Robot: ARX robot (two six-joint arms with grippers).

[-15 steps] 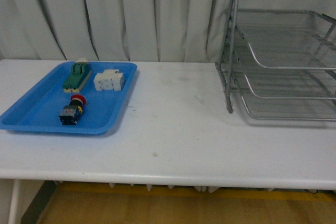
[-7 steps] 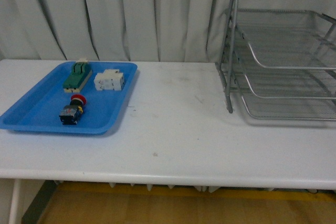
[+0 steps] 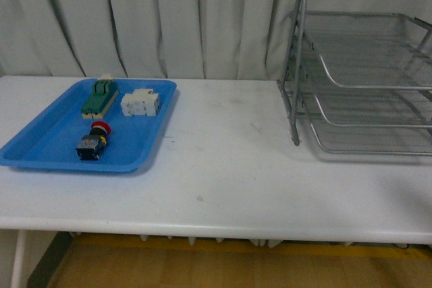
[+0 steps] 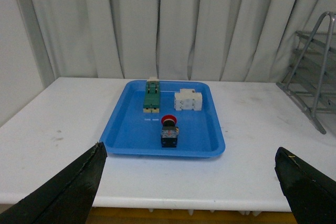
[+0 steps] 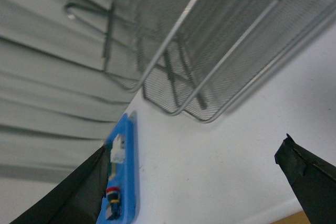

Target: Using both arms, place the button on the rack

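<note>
Currently button (image 3: 93, 141) lying in blue tray (image 3: 47, 143) — rack (image 3: 364, 45) well apart; left gripper (image 4: 189, 190), right gripper (image 5: 186, 187) both spread wide.

We take this for a lab or test room, not a home. A plain white table (image 3: 229, 173) stands against a pale pleated curtain (image 3: 169, 18) that covers the whole back. On the table we see a blue plastic tray (image 3: 40, 146) of small electrical parts, a red-capped button (image 3: 92, 142) among them, and a wire rack (image 3: 297, 65). The floor (image 3: 202, 271) below looks wooden, with a yellow strip (image 3: 270, 247).
</note>
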